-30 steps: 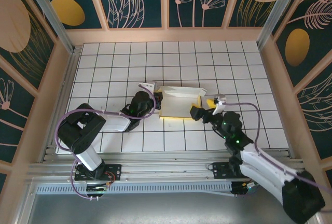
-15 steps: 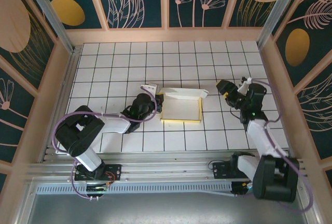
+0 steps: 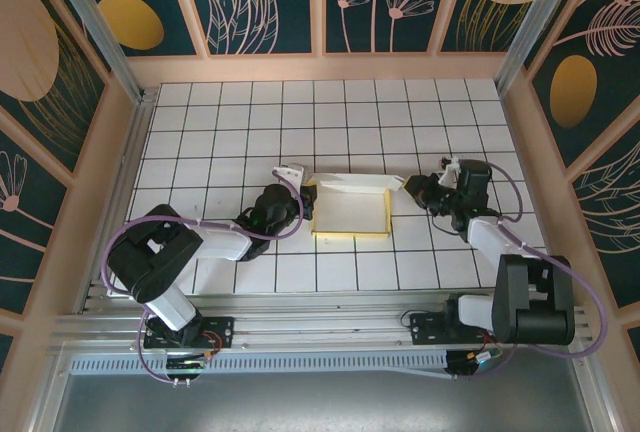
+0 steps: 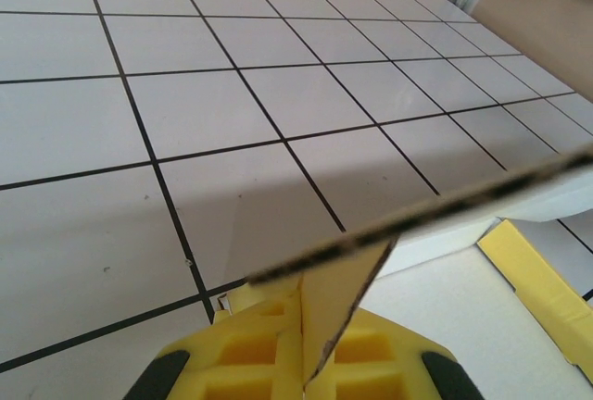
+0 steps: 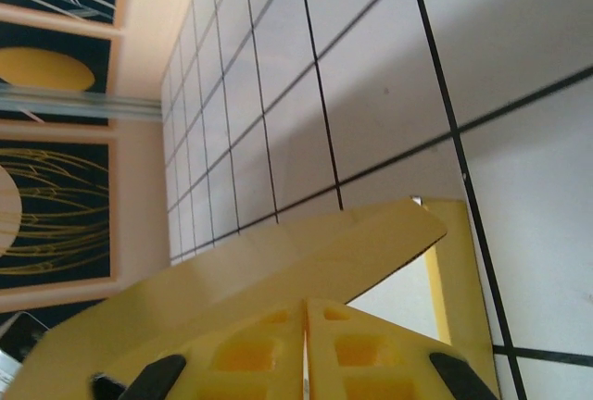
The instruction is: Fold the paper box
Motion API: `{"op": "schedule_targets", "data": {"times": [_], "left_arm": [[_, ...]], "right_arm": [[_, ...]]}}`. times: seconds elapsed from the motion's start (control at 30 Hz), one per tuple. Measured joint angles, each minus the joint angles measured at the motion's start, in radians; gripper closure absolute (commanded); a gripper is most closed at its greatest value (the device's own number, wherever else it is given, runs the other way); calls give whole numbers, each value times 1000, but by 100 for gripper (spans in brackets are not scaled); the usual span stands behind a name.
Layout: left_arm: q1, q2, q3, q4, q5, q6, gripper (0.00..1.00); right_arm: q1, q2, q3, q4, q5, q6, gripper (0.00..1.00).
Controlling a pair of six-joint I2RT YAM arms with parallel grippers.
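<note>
The paper box [image 3: 350, 212] lies mid-table, pale inside with yellow edges, and its back flap [image 3: 350, 183] stands raised. My left gripper [image 3: 303, 192] is at the box's left end. In the left wrist view its yellow fingers [image 4: 250, 349] are shut on a yellow side flap [image 4: 345, 293], whose card edge runs up to the right. My right gripper [image 3: 408, 186] touches the right end of the back flap. Its fingers [image 5: 380, 349] are pressed together with nothing between them, just under the tilted yellow flap [image 5: 278, 266].
The white tiled table [image 3: 230, 122] is ringed by wooden walls [image 3: 320, 67]. Both arms lie low across the near tiles on either side of the box. Open tiles stretch behind the box.
The right gripper left the box's front right corner, swung out to the right, then came back to the right end of the back flap. The left gripper stayed on the left flap.
</note>
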Motion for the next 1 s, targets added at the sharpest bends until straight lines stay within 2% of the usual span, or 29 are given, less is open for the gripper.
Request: {"op": "schedule_targets", "data": {"times": [0.3,0.83,1.0], "left_arm": [[-1,-5,-3,1,6,0,100],[-2,-10,-3,-13,34,34,100],[-2,-10,-3,-14,36,38,100]], "right_arm": [[87,59,-4,43,31,-5,91],[123,79,-64,89,107,-37,88],[110,18,-68,31,181,-67,85]]}}
